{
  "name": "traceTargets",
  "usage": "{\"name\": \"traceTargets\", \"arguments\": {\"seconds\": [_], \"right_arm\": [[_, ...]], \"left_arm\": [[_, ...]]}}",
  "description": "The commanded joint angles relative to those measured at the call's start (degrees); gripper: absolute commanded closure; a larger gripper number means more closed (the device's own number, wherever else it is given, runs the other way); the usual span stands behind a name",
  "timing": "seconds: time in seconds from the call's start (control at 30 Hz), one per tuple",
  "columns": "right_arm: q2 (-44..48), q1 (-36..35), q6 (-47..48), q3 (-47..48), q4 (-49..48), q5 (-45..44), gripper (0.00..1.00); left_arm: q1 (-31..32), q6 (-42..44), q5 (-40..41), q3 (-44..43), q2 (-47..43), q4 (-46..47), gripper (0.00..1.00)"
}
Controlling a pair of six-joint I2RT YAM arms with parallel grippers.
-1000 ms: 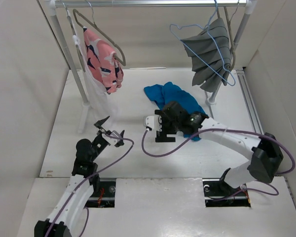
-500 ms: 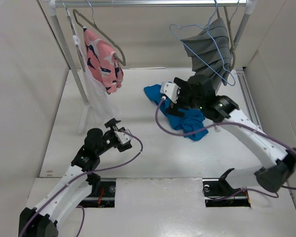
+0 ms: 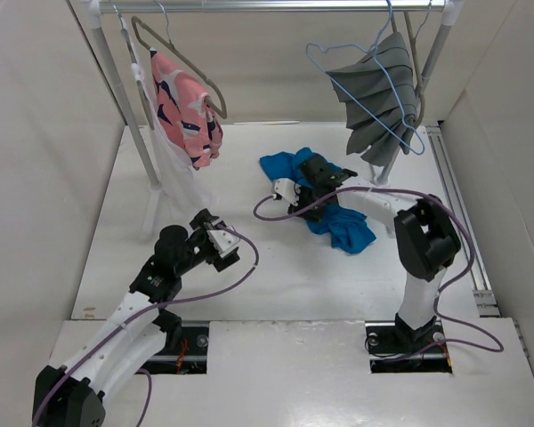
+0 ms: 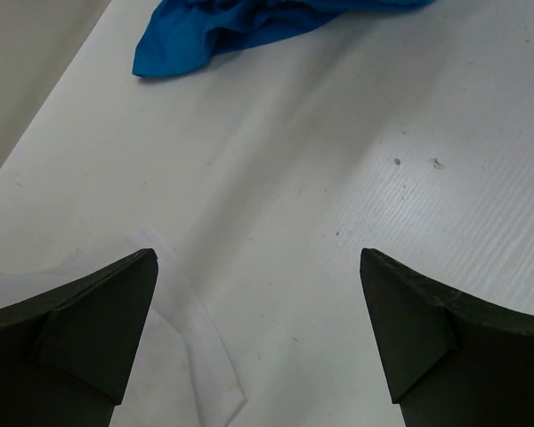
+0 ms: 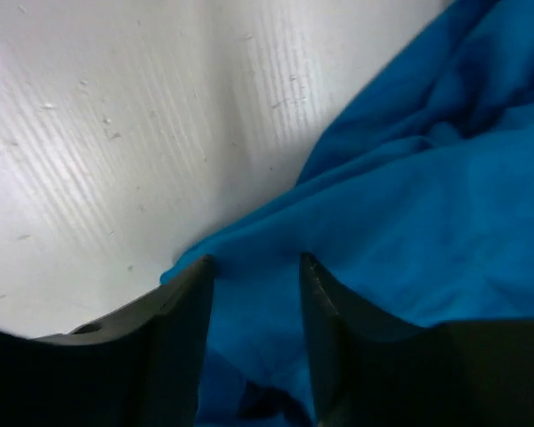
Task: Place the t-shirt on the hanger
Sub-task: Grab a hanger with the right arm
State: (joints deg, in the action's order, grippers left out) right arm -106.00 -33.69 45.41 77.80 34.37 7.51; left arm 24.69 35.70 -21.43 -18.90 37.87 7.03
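The bright blue t-shirt (image 3: pixel 338 218) lies crumpled on the white table, right of centre, and its edge shows at the top of the left wrist view (image 4: pixel 231 27). My right gripper (image 3: pixel 304 203) is low on the shirt's left edge. In the right wrist view (image 5: pixel 256 262) a fold of blue cloth (image 5: pixel 409 178) fills the narrow gap between its fingers. My left gripper (image 3: pixel 224 238) hovers over bare table to the left, and its jaws (image 4: pixel 258 258) stand wide with nothing between them. The thin light-blue wire hanger (image 3: pixel 313 60) hangs on the rail at the back right.
A pink patterned garment (image 3: pixel 185 107) hangs on a thick hanger at the back left, with sheer white cloth (image 3: pixel 173 178) below it reaching the table (image 4: pixel 191 365). A grey pleated garment (image 3: pixel 378 89) hangs beside the wire hanger. Rack posts (image 3: pixel 129 116) stand at both sides.
My right arm swung from above the shirt down onto its left edge, and its jaws narrowed from wide open onto the cloth. The left arm shifted slightly, jaws still wide.
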Motion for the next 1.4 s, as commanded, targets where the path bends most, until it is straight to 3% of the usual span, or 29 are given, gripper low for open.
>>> {"name": "traceTargets", "arguments": {"seconds": [0.0, 0.03, 0.1, 0.17, 0.3, 0.4, 0.5, 0.57, 0.63, 0.7, 0.87, 1.03, 1.3, 1.37], "right_arm": [[-3.0, 0.2, 0.8, 1.0, -2.3, 2.8, 0.59], [-3.7, 0.2, 0.8, 1.0, -2.3, 4.1, 0.72], [-4.2, -0.9, 2.4, 1.6, -2.3, 6.0, 0.83], [-4.2, -2.1, 2.9, 1.6, -3.8, 8.4, 1.00], [-2.3, -5.8, 7.0, 3.0, -4.3, 13.9, 1.00], [0.3, -7.9, 9.7, 4.6, -6.9, 21.7, 1.00], [3.8, -9.7, 9.7, 6.0, -8.7, 24.2, 1.00], [5.0, -9.7, 8.1, 6.7, -9.8, 23.5, 1.00], [5.7, -9.7, 7.6, 8.1, -7.5, 22.1, 0.36], [5.7, -9.7, 7.6, 10.0, -5.0, 21.5, 0.03], [12.0, -9.1, 3.6, 8.4, -4.8, 13.9, 0.00], [22.2, -8.6, -3.4, 7.4, -3.5, 0.7, 0.00], [31.9, -9.6, -6.9, 10.5, -1.2, -13.6, 0.00], [33.7, -10.2, -6.9, 10.5, -1.8, -15.7, 0.00]], "left_arm": [[0.3, -0.9, -1.0, -0.8, -1.3, 1.8, 0.05], [0.3, -0.9, -1.0, -0.8, -1.3, 1.8, 0.05], [0.3, -0.9, -1.0, -0.8, -1.3, 1.3, 0.05], [0.3, -0.9, -1.0, -0.8, -1.3, 1.3, 0.06], [0.3, -0.9, -1.7, -0.8, -1.3, 0.8, 0.16], [0.3, -0.9, -3.1, -0.8, -1.3, 0.8, 0.28], [0.3, -1.4, -4.3, -1.3, -0.8, 0.8, 0.37], [0.3, -1.4, -4.3, -1.8, -0.3, 0.3, 0.37], [0.3, -1.4, -5.5, -2.5, 1.0, -0.3, 0.32], [0.3, -0.1, -6.8, -3.1, 2.8, -1.9, 0.25], [0.8, 0.4, -10.0, -8.4, 11.2, -4.9, 0.19], [1.4, 1.4, -12.4, -14.1, 22.8, -4.7, 0.27], [13.1, -2.7, 3.7, -20.5, 38.2, -0.8, 0.33], [14.0, -2.7, 4.5, -21.1, 40.0, 0.4, 0.33]]}}
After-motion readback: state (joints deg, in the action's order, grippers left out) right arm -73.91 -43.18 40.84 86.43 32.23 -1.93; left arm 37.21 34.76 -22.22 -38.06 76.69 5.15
